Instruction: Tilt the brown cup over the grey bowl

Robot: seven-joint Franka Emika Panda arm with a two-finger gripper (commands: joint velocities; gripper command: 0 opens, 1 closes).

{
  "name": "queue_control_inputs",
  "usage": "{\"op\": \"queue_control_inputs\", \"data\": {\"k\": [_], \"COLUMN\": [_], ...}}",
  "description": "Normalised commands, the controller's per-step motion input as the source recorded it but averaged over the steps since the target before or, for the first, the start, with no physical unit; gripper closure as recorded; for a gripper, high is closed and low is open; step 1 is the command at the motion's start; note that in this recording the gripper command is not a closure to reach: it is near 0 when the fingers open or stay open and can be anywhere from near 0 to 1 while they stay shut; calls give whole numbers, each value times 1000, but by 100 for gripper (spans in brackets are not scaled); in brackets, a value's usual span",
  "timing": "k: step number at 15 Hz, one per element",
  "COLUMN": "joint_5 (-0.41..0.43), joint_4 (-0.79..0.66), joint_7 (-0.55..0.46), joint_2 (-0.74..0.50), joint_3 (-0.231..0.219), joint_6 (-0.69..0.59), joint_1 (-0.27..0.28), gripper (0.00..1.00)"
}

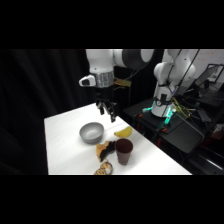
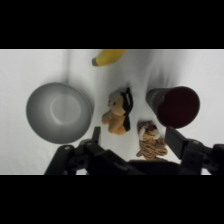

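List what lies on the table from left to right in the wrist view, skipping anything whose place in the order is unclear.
Grey bowl → black-and-orange plush toy → small striped toy → brown cup. The yellow banana at the top edge is left out, since it spans the gap between bowl and plush toy.

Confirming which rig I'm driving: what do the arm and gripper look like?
The arm is glossy white with rounded segments and a dark grey joint band near the top. A ribbed silver ring sits at the wrist, and a small white box juts out beside it. The gripper below is black, with a black linkage and two dark fingers.
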Motion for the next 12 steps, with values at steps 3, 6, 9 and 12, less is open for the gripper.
{"op": "queue_control_inputs", "data": {"k": [3, 6, 9, 12], "joint_5": [51, 48, 90, 186], "joint_4": [-107, -195, -231, -232], "joint_7": [135, 86, 12, -109], "joint_2": [-34, -25, -13, 56], "joint_3": [148, 113, 71, 67], "joint_6": [176, 329, 394, 455], "joint_1": [165, 128, 73, 40], "gripper": [0, 0, 0, 0]}}
